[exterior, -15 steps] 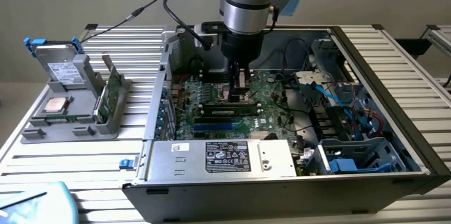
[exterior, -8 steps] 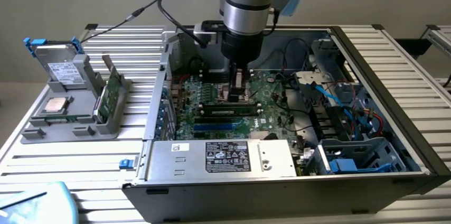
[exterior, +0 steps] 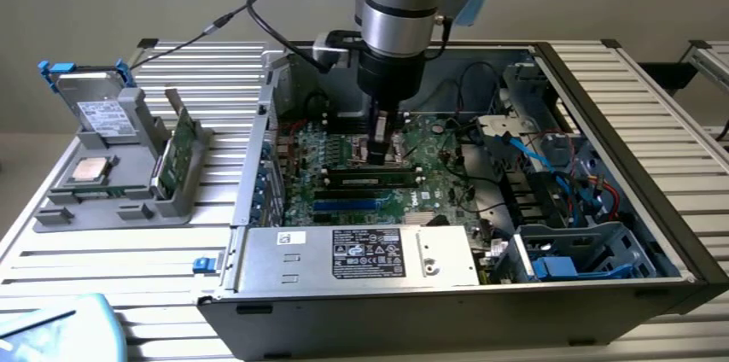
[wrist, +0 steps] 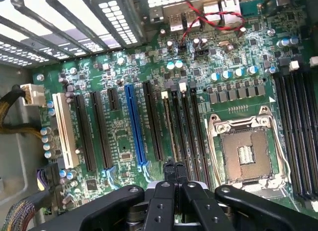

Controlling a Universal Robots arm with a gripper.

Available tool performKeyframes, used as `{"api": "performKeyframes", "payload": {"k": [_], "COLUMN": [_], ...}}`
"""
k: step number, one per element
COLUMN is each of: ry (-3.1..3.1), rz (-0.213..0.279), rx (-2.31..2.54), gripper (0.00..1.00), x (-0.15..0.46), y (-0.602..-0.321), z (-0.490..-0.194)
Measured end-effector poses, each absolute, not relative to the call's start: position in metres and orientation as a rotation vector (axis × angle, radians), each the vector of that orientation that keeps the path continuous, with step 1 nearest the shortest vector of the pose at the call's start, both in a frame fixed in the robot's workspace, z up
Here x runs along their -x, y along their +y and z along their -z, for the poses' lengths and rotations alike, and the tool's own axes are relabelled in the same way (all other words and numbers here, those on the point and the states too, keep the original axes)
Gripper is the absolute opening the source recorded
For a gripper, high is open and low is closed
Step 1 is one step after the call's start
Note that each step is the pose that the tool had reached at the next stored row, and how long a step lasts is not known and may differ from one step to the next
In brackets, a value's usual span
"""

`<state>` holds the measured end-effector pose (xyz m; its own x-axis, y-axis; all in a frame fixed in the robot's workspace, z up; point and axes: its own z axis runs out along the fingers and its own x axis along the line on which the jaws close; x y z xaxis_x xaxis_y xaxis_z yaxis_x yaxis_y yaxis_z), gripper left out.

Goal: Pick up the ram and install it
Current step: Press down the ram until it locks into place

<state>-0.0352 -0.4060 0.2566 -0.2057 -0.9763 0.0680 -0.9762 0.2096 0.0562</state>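
Exterior view shows the robot arm reaching down into the open grey metal computer case [exterior: 638, 123], with the gripper [exterior: 380, 147] low over the green motherboard [exterior: 445, 144]. Just below the fingertips a slim, long green circuit-board stick with dark chips, the ram [exterior: 370, 178], lies seated lengthwise in a motherboard slot, beside blue slots nearer the grey power supply box [exterior: 358, 255]. From the wrist view, the black gripper fingers [wrist: 169, 174] stand pressed together with nothing between them, poised over the long black memory slots [wrist: 181, 126] next to the empty square silver processor socket [wrist: 243, 154]. On the exterior view's left, outside the case, a grey plastic holder [exterior: 114, 200] carries a square silver processor chip [exterior: 91, 170] and a broader green card [exterior: 173, 153] standing upright on the slatted metal table [exterior: 102, 251].
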Motion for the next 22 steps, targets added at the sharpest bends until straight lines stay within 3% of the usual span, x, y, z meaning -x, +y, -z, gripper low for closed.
{"api": "performKeyframes", "payload": {"k": [22], "ry": [-2.663], "rz": [0.02], "rx": [-1.499], "gripper": [0.11], "x": [0.0353], "y": [-0.406], "z": [-0.2555]}}
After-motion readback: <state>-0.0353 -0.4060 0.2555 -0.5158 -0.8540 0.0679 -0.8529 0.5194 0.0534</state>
